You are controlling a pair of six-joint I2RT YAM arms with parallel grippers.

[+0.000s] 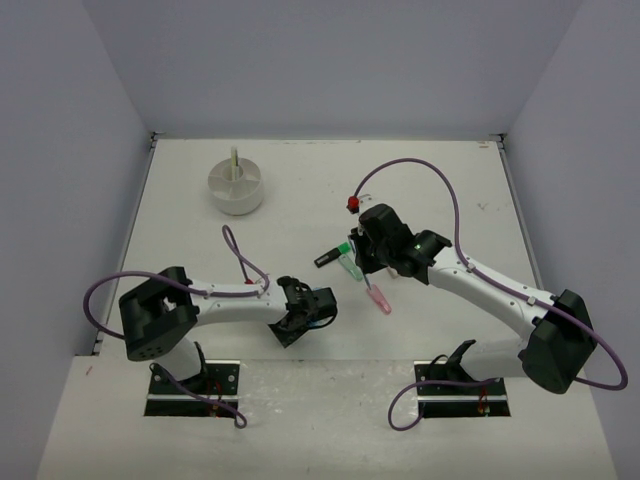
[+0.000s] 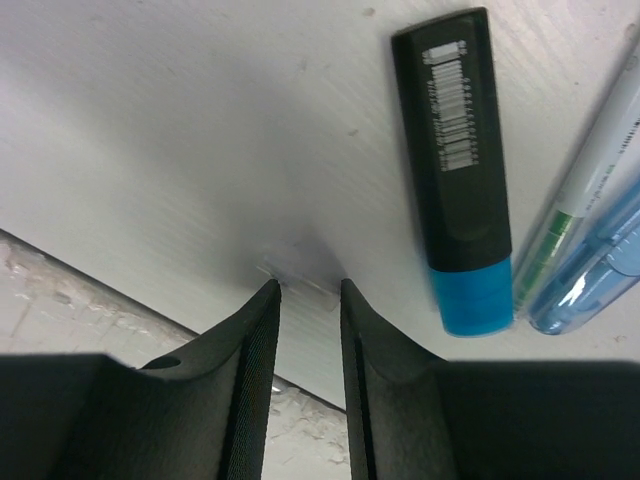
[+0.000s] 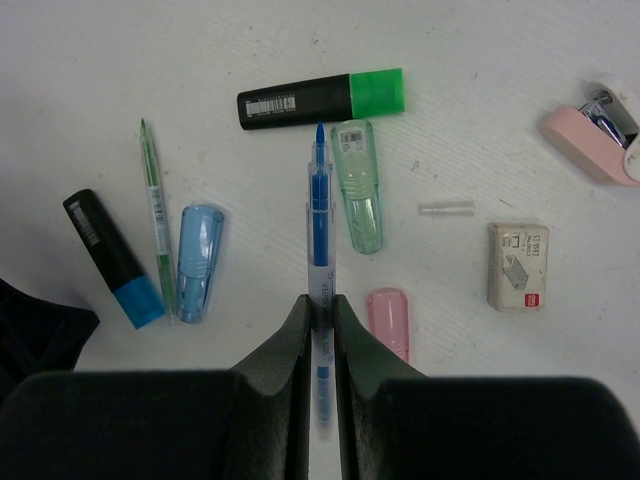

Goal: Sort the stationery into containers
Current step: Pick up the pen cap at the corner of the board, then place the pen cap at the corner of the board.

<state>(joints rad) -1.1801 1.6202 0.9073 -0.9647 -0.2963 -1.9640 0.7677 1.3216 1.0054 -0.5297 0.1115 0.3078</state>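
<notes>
I see two white tubular arms with chunky black joint housings, the left arm [image 1: 225,305] and right arm [image 1: 495,290]. Each trails a looping purple cable [image 1: 455,218] and is bolted to a black base plate [image 1: 225,380]. The left pincer [image 2: 307,290] and right pincer [image 3: 320,302] have matte black fingers [image 2: 255,380], finely ribbed inside.

The right gripper [image 3: 320,305] pinches a blue pen [image 3: 319,200] whose tip points toward a black-bodied green highlighter [image 3: 320,98]. A translucent green case [image 3: 358,186] lies just beside the pen.
</notes>
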